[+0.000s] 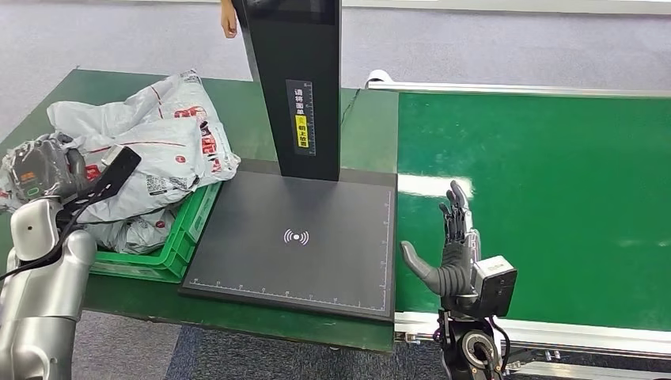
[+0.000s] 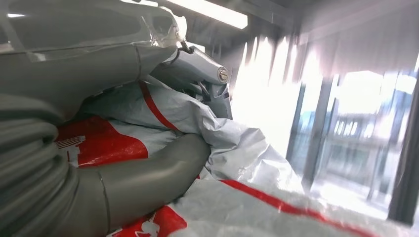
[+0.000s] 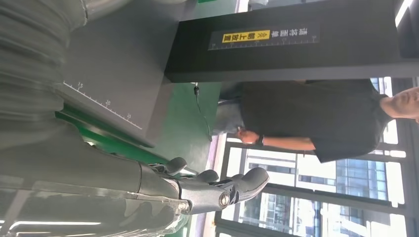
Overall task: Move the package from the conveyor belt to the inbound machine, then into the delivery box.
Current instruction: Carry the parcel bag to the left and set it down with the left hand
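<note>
Several grey-white packages [image 1: 154,146] with red print are heaped in the green delivery box [image 1: 180,244] at the left. My left hand [image 1: 41,168] rests on the heap's left side. In the left wrist view a package [image 2: 163,116] lies between its thumb [image 2: 148,177] and fingers [image 2: 197,66], which both touch it. My right hand [image 1: 455,245] is open and upright with its fingers spread, over the near edge of the green conveyor belt [image 1: 538,198], just right of the inbound machine's black plate [image 1: 301,237]. The plate is bare. The right wrist view shows that hand [image 3: 197,190] empty.
The machine's black column [image 1: 297,87] rises behind the plate. A person stands behind the table, their hand [image 1: 229,20] at the top edge and their body [image 3: 326,118] in the right wrist view. The conveyor's silver rail [image 1: 554,332] runs along the near side.
</note>
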Motion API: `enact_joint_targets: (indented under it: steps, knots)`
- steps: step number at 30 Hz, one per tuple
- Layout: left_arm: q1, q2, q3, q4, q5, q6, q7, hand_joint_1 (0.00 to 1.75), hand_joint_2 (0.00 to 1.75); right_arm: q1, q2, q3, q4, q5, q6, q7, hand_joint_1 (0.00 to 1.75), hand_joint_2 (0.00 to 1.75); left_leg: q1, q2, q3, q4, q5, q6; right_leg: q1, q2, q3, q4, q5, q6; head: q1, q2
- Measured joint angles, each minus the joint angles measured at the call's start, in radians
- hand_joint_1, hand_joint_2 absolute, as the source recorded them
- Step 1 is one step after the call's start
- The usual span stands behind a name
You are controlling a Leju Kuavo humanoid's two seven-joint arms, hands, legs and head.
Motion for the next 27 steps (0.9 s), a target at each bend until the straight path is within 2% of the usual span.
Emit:
enact_joint_targets:
  steps: [2,7,12,18,27]
  knots:
    - [-0.015,0.000,0.004,0.036,0.017,-0.052,0.002,1.75,1.75,0.000,0.002,0.000,0.000,0.005,0.004,0.000,0.00,1.75,0.000,0.000,0.000,0.000,0.000,0.000,0.000,0.000,0.000,0.000,0.000,0.000,0.000,0.000]
    - [-0.045,0.000,0.008,0.101,0.043,-0.110,0.000,1.75,1.75,0.000,0.005,-0.001,0.000,0.010,0.009,0.000,0.00,1.75,0.000,0.000,0.000,0.000,0.000,0.000,0.000,0.000,0.000,0.000,0.000,0.000,0.000,0.000]
    - [-0.096,0.002,0.007,0.190,0.103,-0.248,-0.035,1.75,1.75,0.000,0.006,-0.002,0.000,0.012,0.010,0.004,0.00,1.75,0.000,-0.001,0.001,0.000,0.000,0.000,0.000,-0.001,0.001,0.000,0.000,0.000,0.000,0.000]
    - [-0.182,0.005,-0.024,0.346,0.079,-0.305,-0.019,1.75,1.75,0.000,0.006,-0.003,0.000,0.012,0.011,0.016,0.00,1.75,0.000,-0.001,0.005,0.000,0.000,0.000,0.000,-0.001,0.006,0.000,0.000,0.000,0.000,0.000]
    - [-0.249,-0.009,-0.094,0.483,0.043,-0.385,-0.011,1.75,1.75,-0.001,0.007,-0.004,0.000,0.015,0.011,0.020,0.00,1.75,0.000,-0.005,0.014,-0.001,0.000,0.000,-0.001,-0.004,0.016,0.000,-0.002,-0.001,0.000,0.000]
